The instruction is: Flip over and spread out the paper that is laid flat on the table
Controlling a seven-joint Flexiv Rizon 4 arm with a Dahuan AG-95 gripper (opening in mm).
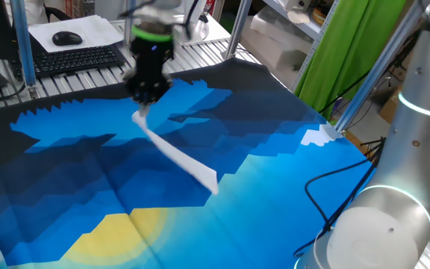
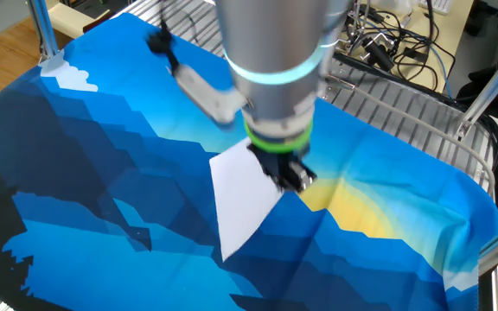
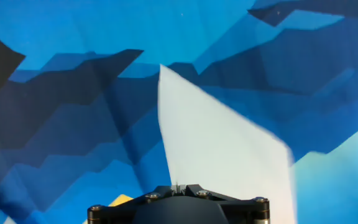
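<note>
Item: white paper sheet [image 2: 240,203], pinched at one edge by end effector [image 2: 290,175], hanging slantwise above the blue-printed tabletop [image 2: 102,173], apparently lifted for turning over.

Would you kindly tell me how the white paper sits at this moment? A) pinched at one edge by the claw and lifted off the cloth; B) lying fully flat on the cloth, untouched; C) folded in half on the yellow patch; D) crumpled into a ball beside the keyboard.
A: the claw pinches one edge of the paper, which hangs slanting down from it above the table.
</note>
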